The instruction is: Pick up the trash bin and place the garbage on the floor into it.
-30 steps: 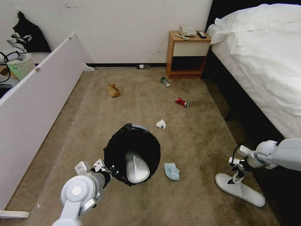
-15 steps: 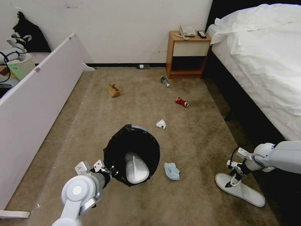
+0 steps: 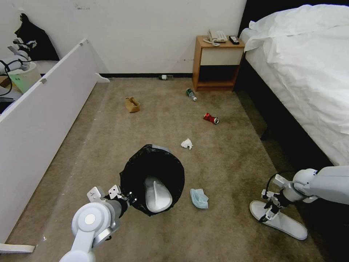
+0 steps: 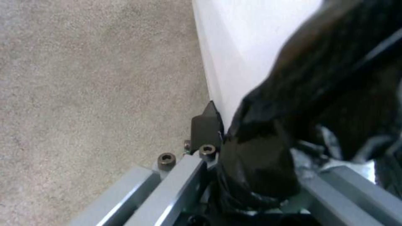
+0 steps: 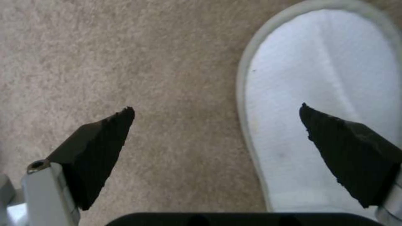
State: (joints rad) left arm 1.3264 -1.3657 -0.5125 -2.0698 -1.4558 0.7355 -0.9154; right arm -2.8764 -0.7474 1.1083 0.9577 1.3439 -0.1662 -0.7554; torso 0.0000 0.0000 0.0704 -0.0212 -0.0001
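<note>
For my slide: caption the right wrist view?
Open right gripper straddling the rim of a white fabric slipper on beige-brown carpet.

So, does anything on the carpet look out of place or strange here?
Yes. Litter lies scattered over the floor: a tissue, a face mask, a red can, a paper bag and two bottles. One white slipper lies under the open right gripper; another sits inside the trash bin, gripped by the left gripper.

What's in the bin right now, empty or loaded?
Loaded: one white slipper lies inside the black-lined trash bin, which the left tool grips at the rim. Nothing else visible inside.
</note>
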